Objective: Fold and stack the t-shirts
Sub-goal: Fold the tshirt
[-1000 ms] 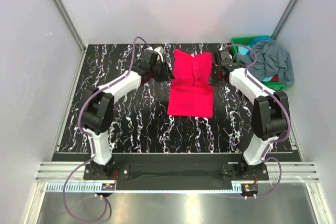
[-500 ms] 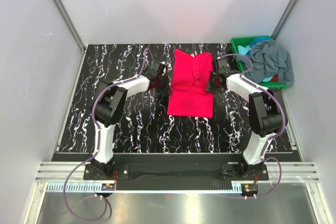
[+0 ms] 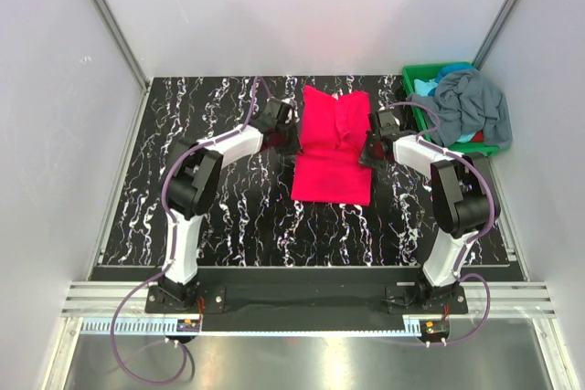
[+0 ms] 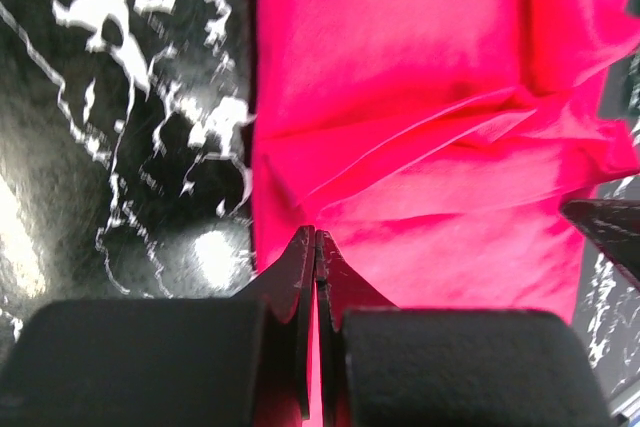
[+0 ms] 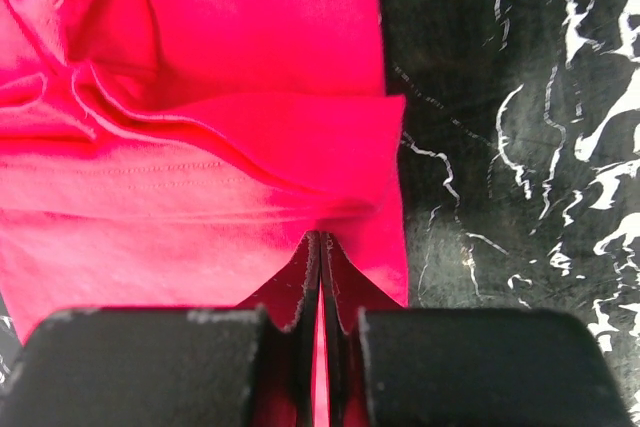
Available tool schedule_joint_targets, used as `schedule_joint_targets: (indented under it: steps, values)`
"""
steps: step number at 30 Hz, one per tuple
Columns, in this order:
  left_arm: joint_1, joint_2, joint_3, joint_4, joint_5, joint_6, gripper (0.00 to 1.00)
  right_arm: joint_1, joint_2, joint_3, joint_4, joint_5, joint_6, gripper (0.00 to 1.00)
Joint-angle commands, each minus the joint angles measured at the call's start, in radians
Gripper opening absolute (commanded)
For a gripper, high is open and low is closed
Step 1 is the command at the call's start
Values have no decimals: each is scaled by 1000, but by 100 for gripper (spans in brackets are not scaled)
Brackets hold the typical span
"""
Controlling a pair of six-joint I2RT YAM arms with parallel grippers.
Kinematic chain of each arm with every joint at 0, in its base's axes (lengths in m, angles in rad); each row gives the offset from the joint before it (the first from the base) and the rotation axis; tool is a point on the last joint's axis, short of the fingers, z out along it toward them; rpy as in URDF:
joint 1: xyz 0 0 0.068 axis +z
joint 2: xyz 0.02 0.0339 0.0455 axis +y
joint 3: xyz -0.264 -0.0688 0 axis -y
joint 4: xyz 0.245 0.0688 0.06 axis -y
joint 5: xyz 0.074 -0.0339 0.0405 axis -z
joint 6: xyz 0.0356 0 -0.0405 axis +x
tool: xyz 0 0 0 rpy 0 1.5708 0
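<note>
The magenta t-shirt (image 3: 334, 148) lies partly folded at the middle of the table, with creased folds across its far half. My left gripper (image 3: 290, 132) is at its left edge and my right gripper (image 3: 368, 150) at its right edge. In the left wrist view the jaws (image 4: 316, 237) are shut with pink cloth (image 4: 420, 67) pinched at the tips. In the right wrist view the jaws (image 5: 321, 237) are shut on the cloth (image 5: 250, 47), and creases run to the tips. The grey-blue t-shirt (image 3: 471, 102) is heaped over the bin, with the teal t-shirt (image 3: 423, 87) under it.
A green plastic bin (image 3: 419, 69) stands at the far right corner of the black marbled table (image 3: 219, 216). White walls close in the left, far and right sides. Both arms reach far forward from their bases at the near edge.
Both grippers have moved in from beside the shirt's shoulders to its side edges. The right one has come a little nearer. The shirt has hardly shifted.
</note>
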Motion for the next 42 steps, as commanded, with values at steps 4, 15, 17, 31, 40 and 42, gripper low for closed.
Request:
schedule_joint_targets:
  steps: [4,15,17,31,40,42]
  values:
    - [7,49,101,24,-30,21,0,-3,-3,45,41,61,9,5]
    - [62,101,236,7,-4,46,2,-3,-7,17,76,28,28,6]
    - [71,110,252,5,8,47,3,0,-15,0,93,-7,43,6]
    - [75,87,250,-22,-16,41,3,33,-66,-70,153,10,81,6]
    - [27,-77,0,20,-77,-5,0,34,-37,-87,188,44,112,6]
    - [16,-60,-15,40,-65,-11,0,34,-40,-89,199,56,112,6]
